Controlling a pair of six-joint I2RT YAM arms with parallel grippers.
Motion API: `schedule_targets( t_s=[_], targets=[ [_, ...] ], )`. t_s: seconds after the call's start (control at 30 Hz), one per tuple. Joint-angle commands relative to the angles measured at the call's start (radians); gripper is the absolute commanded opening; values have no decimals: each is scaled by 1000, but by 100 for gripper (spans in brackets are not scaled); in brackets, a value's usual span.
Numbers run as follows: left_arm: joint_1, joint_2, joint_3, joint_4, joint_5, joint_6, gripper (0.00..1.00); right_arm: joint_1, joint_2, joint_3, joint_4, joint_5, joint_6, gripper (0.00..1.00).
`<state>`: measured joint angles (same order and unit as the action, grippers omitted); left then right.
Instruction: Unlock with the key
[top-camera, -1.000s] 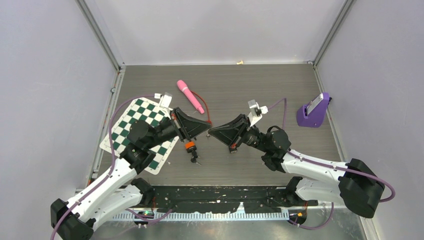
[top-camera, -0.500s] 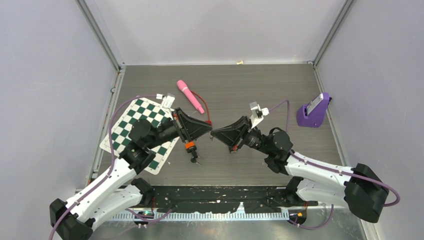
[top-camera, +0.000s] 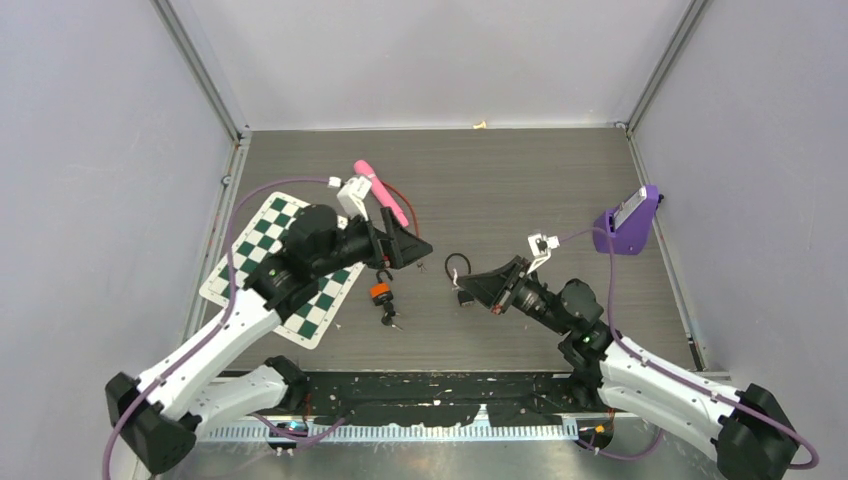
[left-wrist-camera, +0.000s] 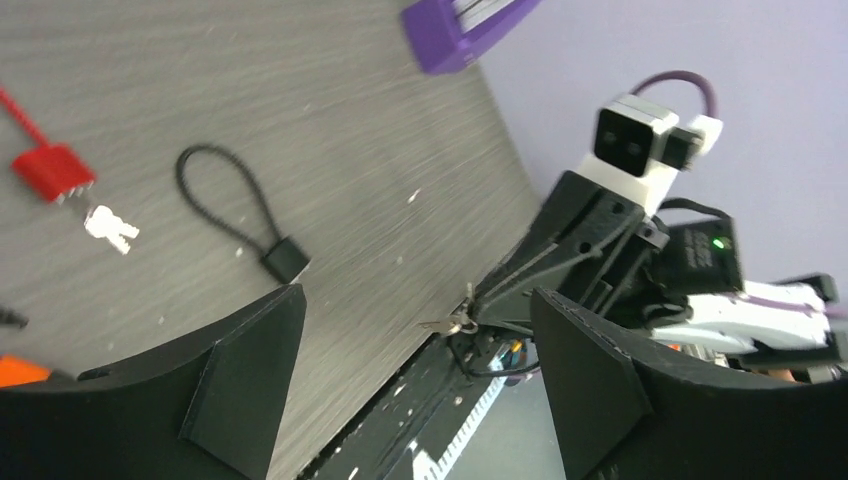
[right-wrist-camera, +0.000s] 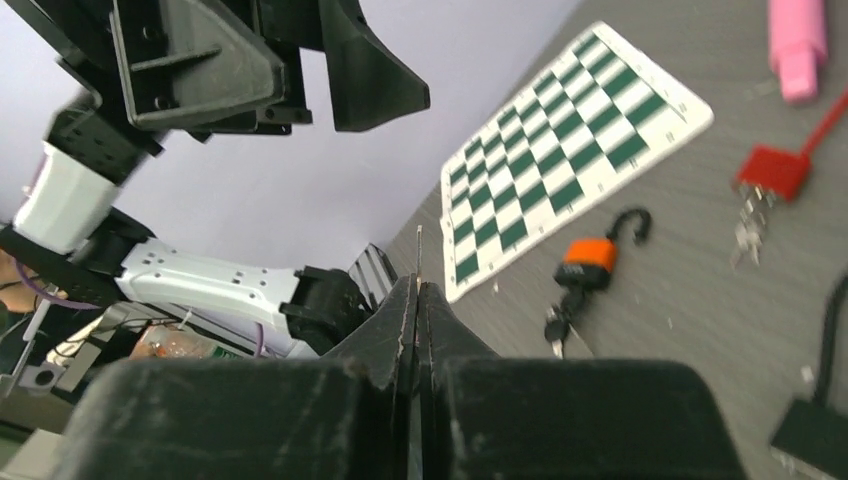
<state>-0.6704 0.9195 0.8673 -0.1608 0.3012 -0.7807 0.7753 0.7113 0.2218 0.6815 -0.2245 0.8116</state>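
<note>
Fingers (top-camera: 402, 243) of the left gripper (top-camera: 420, 248) spread wide above the table (top-camera: 540, 170); right gripper (top-camera: 466, 284) pressed shut, also well above it, beside a black cable loop (top-camera: 457, 267). Orange padlock (top-camera: 380, 292) lies on the table just off the checkered mat (top-camera: 262, 250). Left wrist: only here the key (left-wrist-camera: 452, 323) shows plainly, a small silver piece pinched at the right fingertips. Right wrist: key seen edge-on, a thin blade above the closed tips; padlock lying beyond.
</note>
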Motion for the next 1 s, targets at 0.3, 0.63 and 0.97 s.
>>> schedule_targets(
  t_s=[0.3, 0.63, 0.97],
  targets=[
    [-114, 480, 232, -374, -77, -145, 94, -29, -271, -200, -302, 181, 194, 5],
    [-152, 867, 453, -484, -44, -210, 81, -35, -417, -208, -525, 323, 181, 5],
    [-164, 1118, 678, -630, -144, -244, 70, -36, -394, -218, -513, 323, 166, 5]
  ],
)
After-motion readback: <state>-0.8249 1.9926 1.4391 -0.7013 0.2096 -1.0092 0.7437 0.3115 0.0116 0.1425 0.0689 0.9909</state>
